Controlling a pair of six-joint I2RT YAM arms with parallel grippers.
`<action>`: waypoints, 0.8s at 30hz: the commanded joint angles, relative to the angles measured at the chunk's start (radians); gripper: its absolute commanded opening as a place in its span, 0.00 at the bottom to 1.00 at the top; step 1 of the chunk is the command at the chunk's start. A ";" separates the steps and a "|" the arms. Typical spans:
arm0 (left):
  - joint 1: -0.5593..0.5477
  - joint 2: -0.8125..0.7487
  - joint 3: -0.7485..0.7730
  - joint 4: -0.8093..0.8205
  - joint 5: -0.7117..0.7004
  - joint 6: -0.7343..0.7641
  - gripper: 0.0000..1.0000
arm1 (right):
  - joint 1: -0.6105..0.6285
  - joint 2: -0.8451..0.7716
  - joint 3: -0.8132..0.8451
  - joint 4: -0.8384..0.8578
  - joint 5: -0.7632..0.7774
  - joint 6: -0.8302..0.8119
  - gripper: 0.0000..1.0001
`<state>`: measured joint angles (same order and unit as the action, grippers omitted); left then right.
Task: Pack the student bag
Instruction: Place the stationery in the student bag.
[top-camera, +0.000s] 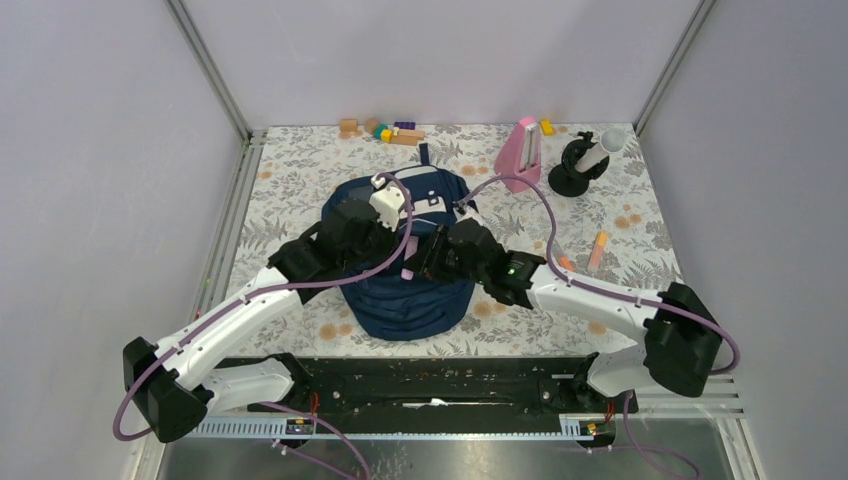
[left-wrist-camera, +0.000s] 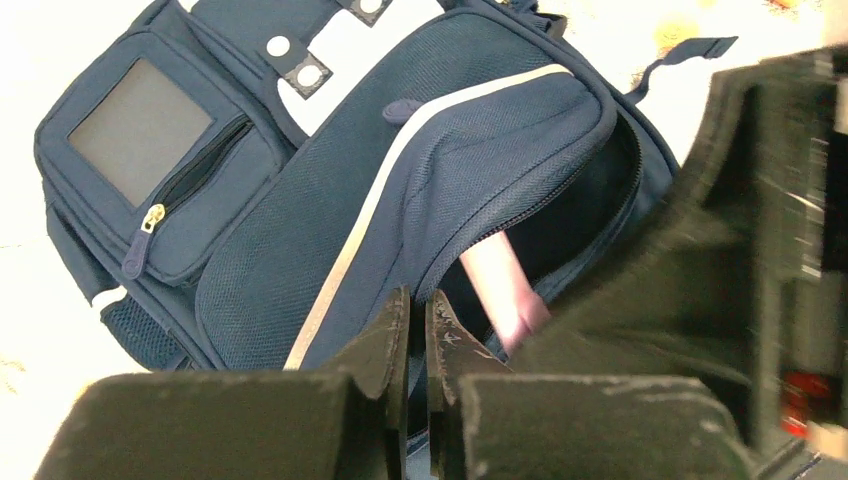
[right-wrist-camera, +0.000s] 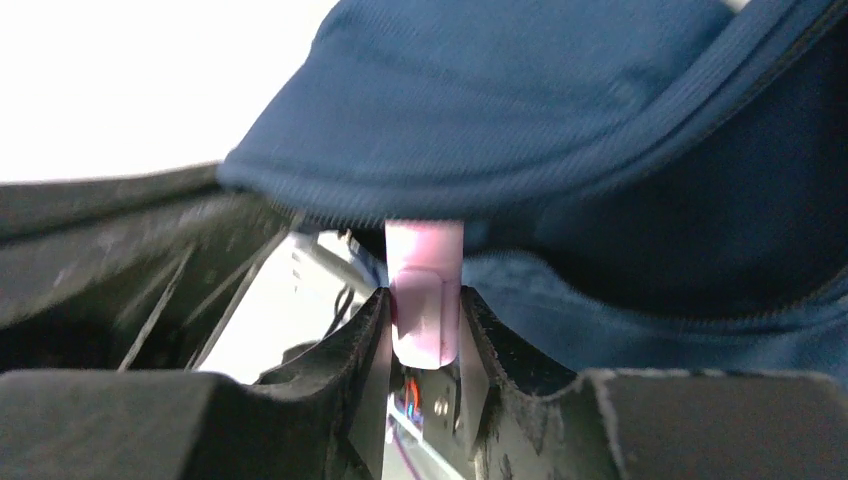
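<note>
Floral table (top-camera: 300, 170), one student bag (top-camera: 410, 300) at its middle, my left claw (left-wrist-camera: 418, 330) closed tight at the flap edge, my right claw (right-wrist-camera: 425, 330) clamping one pink stick (right-wrist-camera: 425, 290), grip plain only from right wrist.

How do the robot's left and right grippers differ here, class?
The left gripper has fingers pressed shut at the student bag opening; the right gripper has fingers apart, clamped on a pink item. The left shows no loose item; the right's pokes under the bag's flap. Both are over the bag.
</note>
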<state>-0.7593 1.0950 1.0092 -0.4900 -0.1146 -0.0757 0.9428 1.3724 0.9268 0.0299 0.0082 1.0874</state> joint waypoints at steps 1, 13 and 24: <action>-0.009 -0.032 0.025 0.077 0.056 -0.032 0.00 | -0.009 0.051 0.003 0.184 0.288 0.068 0.00; -0.009 -0.027 0.023 0.080 0.067 -0.030 0.00 | 0.025 0.149 0.008 0.369 0.515 0.100 0.14; -0.008 -0.024 0.023 0.079 0.064 -0.024 0.00 | 0.091 0.137 0.035 0.324 0.656 -0.158 0.54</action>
<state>-0.7597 1.0950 1.0084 -0.4797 -0.0944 -0.0795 1.0279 1.5497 0.9344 0.2817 0.5259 1.0271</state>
